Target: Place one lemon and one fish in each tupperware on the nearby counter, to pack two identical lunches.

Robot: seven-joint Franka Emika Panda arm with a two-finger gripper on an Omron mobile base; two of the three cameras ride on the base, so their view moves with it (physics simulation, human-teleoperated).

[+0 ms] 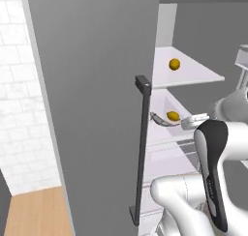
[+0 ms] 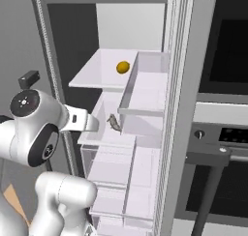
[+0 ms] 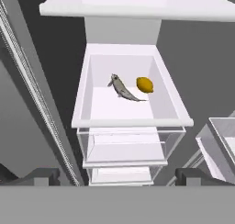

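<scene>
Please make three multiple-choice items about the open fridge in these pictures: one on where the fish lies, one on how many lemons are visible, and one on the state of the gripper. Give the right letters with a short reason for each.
1. Where does the small grey fish lie?
A. In the white open fridge bin, beside a lemon
B. On the top shelf, alone
C. Between the gripper's fingers

2. How many round yellow lemons can be seen in the fridge?
A. None
B. Two
C. Five

3. What is the state of the two-finger gripper?
A. Shut on the fish
B. Shut on a lemon
C. Open, holding nothing

Key:
1 A: the hand view shows the fish in the bin next to the lower lemon.
2 B: one lemon rests on the white upper shelf, another lies in the bin below.
3 C: the dark fingertips stand wide apart, short of the bin, with nothing between them.
</scene>
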